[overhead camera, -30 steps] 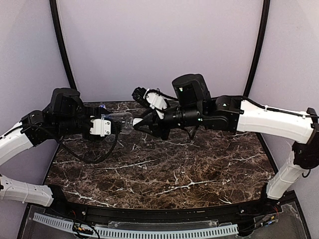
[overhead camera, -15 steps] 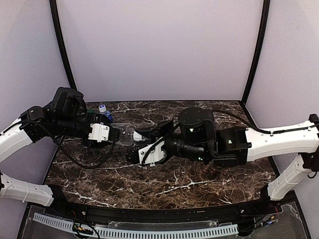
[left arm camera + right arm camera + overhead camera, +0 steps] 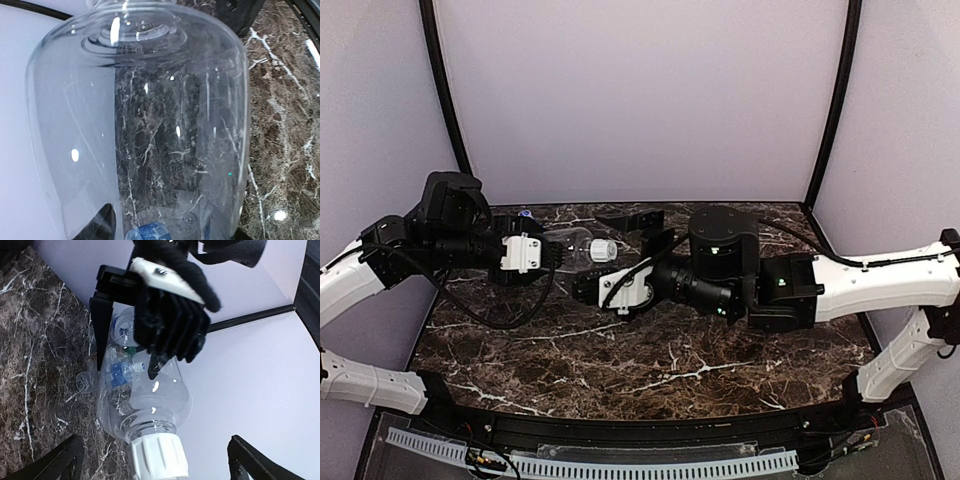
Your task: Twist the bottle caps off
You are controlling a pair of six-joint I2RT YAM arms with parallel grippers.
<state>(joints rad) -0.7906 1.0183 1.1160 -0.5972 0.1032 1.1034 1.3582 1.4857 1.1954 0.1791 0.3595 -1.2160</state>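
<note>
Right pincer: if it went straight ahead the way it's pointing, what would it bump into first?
Probably the white cap on the clear bottle that the left pincer holds sideways. The right pincer is open, with the cap lined up between its fingers, so it looks very close.

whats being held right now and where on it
The left gripper holds the clear bottle by its body. The right gripper stands open either side of the white cap, holding nothing.

R tool [image 3: 590, 252] opened wide, off white cap [image 3: 603, 249] of clear bottle [image 3: 570, 244].
</note>
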